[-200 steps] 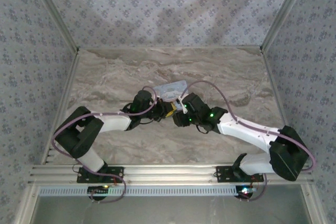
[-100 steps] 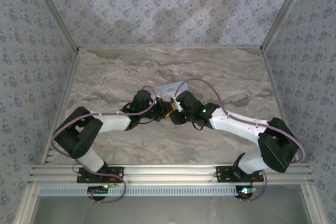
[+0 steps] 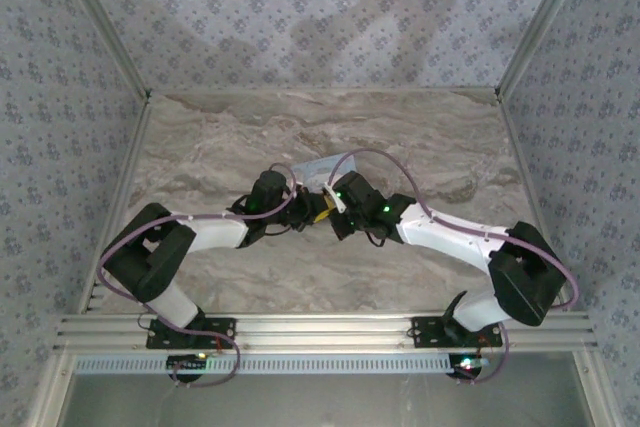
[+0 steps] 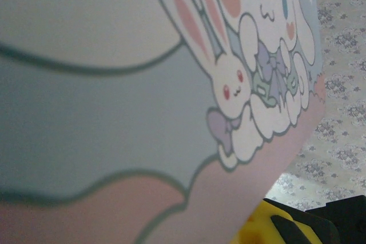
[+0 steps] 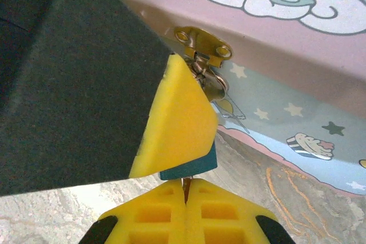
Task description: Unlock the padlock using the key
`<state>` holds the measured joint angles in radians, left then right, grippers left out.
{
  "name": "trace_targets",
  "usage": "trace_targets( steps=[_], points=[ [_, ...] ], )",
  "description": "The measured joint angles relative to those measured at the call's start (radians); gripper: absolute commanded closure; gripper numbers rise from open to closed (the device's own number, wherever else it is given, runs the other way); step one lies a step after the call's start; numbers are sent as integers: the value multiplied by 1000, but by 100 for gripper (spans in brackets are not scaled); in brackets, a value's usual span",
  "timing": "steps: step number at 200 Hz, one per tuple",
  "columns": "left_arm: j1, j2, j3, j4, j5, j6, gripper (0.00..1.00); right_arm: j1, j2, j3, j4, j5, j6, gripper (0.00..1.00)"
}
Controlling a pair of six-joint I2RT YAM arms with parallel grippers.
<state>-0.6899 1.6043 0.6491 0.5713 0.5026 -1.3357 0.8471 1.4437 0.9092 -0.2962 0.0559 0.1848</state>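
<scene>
The teal padlock (image 5: pixel 194 166) hangs from a brass hasp (image 5: pixel 203 47) on the front of a pastel cartoon-print box (image 5: pixel 286 84). My left gripper (image 3: pixel 312 209) is shut on the padlock, and its yellow finger (image 5: pixel 180 118) covers most of the padlock's body. Just below, my right gripper (image 5: pixel 186 195) is shut on the key (image 5: pixel 185 184). Only a thin sliver of the key shows between the pads, pointing up at the padlock's underside. In the top view the two grippers meet in front of the box (image 3: pixel 325 169), the right gripper (image 3: pixel 335 209) against the left.
The box lid (image 4: pixel 143 84) lies very close to the left wrist camera, with one yellow finger (image 4: pixel 260 230) at the bottom right. The marble tabletop (image 3: pixel 200 147) is bounded by patterned walls (image 3: pixel 320 17) at the back and sides.
My right gripper has closed on the key at the padlock held by the left gripper. The left arm has stayed put.
</scene>
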Motion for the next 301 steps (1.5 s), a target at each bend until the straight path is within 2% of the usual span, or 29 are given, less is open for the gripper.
trace_targets(
  steps=[31,48,72,94,127,167,223,301],
  points=[
    [0,0,0,-1,3,0,98,-3,0,-1,1,-16,-4,100],
    [0,0,0,-10,3,2,84,-9,0,-8,9,-35,-10,100],
    [0,-6,0,-38,4,15,68,-11,0,-23,29,-67,-10,100],
    [0,-29,-3,-68,2,32,58,-12,0,-48,59,-92,-10,100],
    [0,-47,-28,-88,-11,45,53,-14,12,-79,92,-130,-6,100],
    [1,-62,-40,-161,-54,72,52,-18,93,-93,92,-193,10,100],
    [10,-184,-46,-315,-127,142,51,-18,116,-93,94,-219,9,100],
    [109,-329,-46,-536,-232,258,45,-18,116,-77,66,-200,-40,100]
  ],
)
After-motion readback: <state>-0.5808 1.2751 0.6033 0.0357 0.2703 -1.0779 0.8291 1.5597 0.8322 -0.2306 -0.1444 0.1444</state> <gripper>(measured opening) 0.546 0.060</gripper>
